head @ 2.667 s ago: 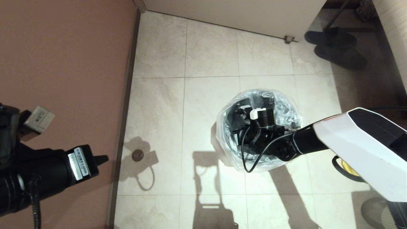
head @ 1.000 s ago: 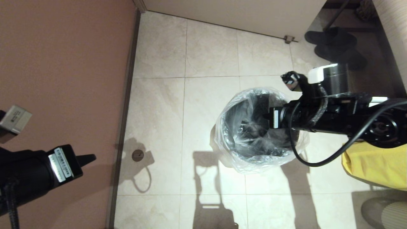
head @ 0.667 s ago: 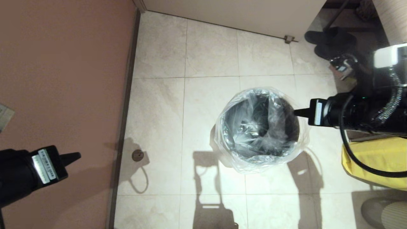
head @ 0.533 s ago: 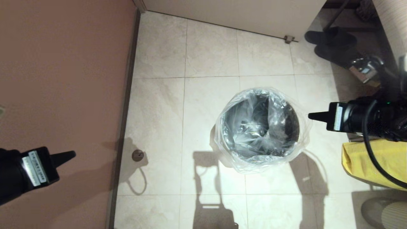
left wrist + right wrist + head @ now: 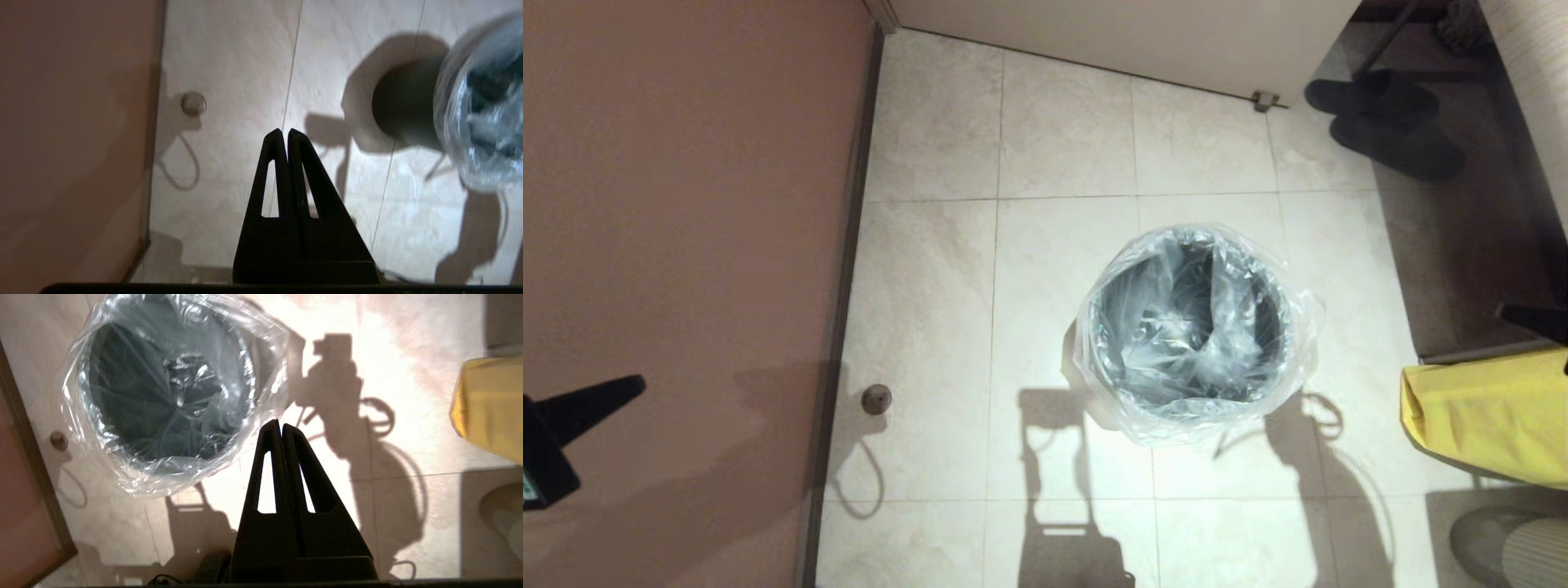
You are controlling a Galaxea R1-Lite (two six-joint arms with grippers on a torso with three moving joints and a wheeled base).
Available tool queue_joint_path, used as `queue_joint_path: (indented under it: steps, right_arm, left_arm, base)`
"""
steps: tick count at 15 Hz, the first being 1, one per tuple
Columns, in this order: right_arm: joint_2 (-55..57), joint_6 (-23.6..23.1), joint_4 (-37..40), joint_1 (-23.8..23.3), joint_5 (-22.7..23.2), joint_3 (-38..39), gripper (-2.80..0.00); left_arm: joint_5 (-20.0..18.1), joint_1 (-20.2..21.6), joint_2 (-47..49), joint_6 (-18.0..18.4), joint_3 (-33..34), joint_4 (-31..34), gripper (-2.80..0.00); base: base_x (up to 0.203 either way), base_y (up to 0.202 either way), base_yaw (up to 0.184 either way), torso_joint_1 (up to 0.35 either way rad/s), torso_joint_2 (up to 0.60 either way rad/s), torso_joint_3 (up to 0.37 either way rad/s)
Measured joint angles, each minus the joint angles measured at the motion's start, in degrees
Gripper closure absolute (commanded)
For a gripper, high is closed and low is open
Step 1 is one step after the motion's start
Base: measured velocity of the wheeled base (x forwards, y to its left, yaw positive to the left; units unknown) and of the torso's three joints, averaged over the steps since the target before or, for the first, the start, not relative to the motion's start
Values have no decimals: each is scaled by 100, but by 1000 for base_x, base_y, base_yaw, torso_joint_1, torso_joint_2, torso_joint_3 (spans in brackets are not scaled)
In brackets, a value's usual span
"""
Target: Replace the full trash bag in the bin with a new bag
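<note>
Both grippers are closed and empty, fingertips pressed together: the left gripper [image 5: 284,132] hangs well apart from the bin [image 5: 1262,278], and the right gripper [image 5: 277,424] hovers well away from it, the new bag [image 5: 1176,327] lining the bin, folded over its rim.

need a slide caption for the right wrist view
Right gripper shut and clear of the bin, now lined with the new bag; yellow bag on the floor beside.
</note>
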Motion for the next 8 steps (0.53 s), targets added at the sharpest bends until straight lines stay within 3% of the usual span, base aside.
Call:
queue_joint_path:
  steps: [2, 8]
  right_arm:
    - [-477, -7, 48, -273, 11, 211, 0]
    - [-1840, 39, 219, -901, 26, 642, 0]
  left_arm:
    - [129, 335, -395, 103, 131, -325, 0]
    - [146, 1371, -1794, 243, 688, -372, 0]
  base:
    - [0, 0, 0, 0, 0, 0]
    - [0, 0, 0, 0, 0, 0]
